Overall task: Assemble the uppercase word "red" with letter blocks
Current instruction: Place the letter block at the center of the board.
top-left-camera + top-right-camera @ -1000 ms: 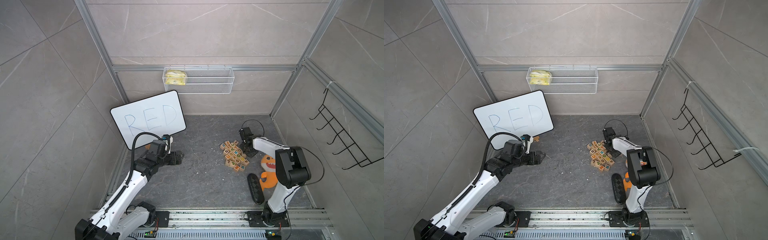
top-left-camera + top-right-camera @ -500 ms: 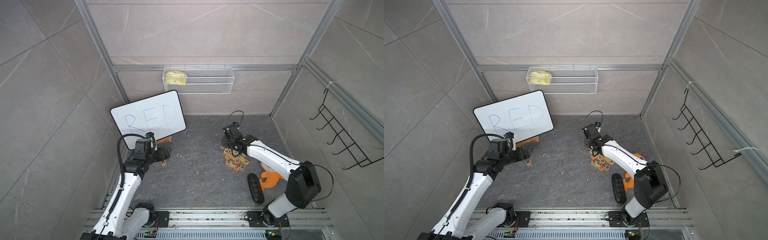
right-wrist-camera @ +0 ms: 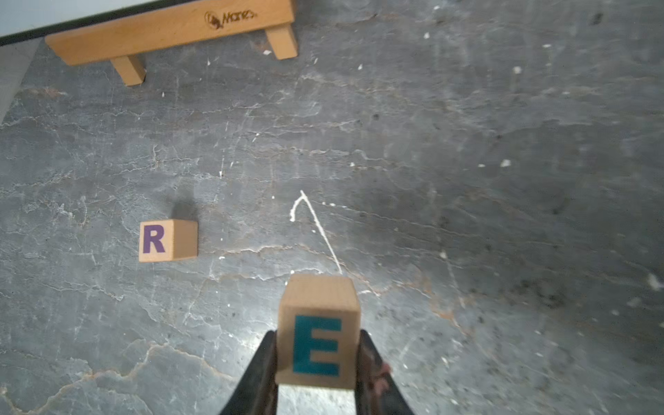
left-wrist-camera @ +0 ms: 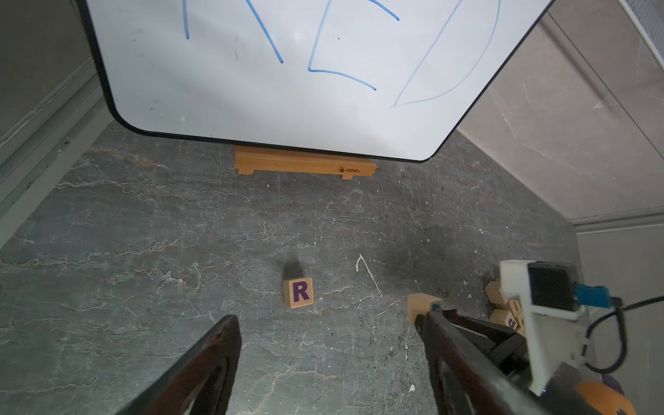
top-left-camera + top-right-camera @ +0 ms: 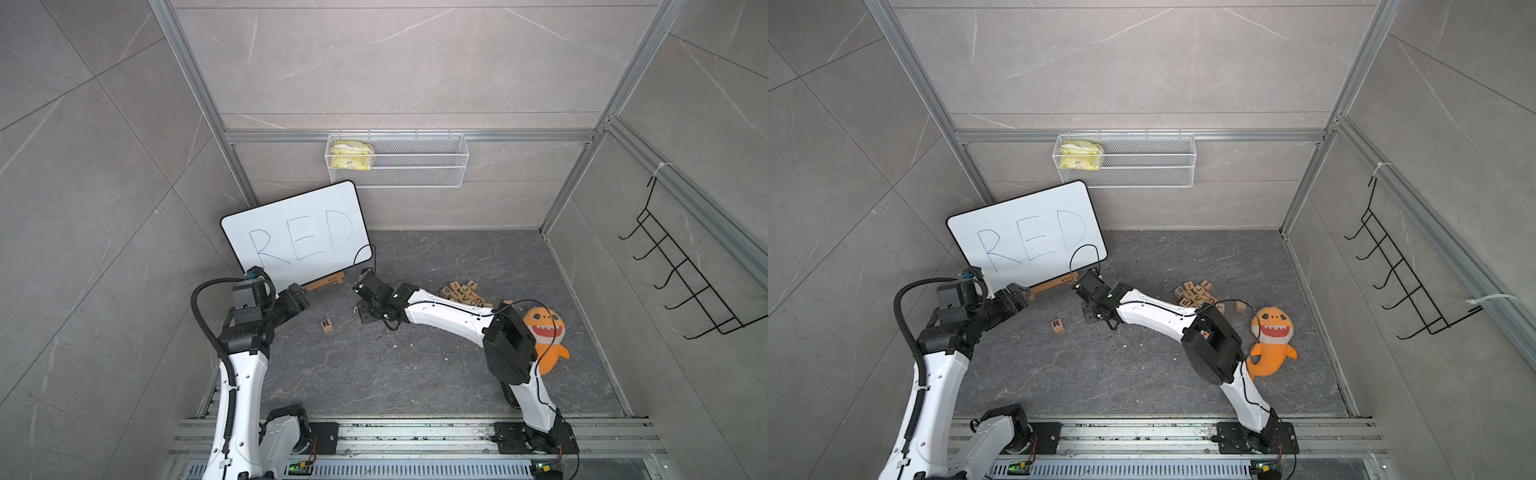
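A letter block showing a purple R stands alone on the dark floor before the whiteboard. My right gripper is shut on a letter block with a teal E, held just right of the R block and a little above the floor. My left gripper is open and empty, left of the R block and pulled back from it. A heap of several letter blocks lies at the right.
The whiteboard with blue "RED" leans on a wooden stand at the back left. An orange shark plush lies right of the heap. A wire basket and a black hook rack hang on the walls.
My right arm has swung left from the heap with the E block to beside the R block. My left gripper let go of the R block and drew back left.
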Controlling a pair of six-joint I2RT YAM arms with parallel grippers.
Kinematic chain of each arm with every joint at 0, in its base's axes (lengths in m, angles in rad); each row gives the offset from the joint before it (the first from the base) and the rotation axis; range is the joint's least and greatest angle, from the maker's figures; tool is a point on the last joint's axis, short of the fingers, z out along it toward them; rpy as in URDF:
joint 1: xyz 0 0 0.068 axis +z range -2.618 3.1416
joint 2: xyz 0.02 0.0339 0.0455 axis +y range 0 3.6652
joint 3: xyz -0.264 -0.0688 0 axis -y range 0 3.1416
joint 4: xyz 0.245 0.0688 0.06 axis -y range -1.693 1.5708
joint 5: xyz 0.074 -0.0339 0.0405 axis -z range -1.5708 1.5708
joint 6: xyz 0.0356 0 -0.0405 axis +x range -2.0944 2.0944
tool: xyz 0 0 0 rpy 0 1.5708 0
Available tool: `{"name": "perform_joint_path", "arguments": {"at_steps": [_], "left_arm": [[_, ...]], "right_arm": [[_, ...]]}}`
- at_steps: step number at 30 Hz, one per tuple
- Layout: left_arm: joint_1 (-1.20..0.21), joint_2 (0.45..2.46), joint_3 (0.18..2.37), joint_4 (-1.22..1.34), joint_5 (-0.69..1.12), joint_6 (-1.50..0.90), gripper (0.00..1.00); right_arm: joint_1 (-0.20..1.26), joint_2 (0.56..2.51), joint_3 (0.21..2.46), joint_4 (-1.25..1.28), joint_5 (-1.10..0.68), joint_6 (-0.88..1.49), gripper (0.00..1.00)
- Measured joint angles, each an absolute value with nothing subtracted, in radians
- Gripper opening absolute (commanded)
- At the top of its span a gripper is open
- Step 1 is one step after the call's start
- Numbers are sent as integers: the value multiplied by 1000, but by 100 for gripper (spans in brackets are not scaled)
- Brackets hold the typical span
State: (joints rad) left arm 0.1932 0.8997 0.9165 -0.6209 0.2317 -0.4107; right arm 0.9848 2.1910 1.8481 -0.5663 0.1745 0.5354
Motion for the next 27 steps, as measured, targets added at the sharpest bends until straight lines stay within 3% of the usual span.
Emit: {"name": "perform_joint_path", "arguments": {"at_steps": [15, 27], "left_arm": [[236, 875, 916, -621, 244, -440, 82], [243, 875, 916, -620, 245, -452, 82]], "right_arm": [[1062, 2609, 2456, -823, 180, 545, 30], [1063, 2695, 2566, -905, 199, 545, 32]]}}
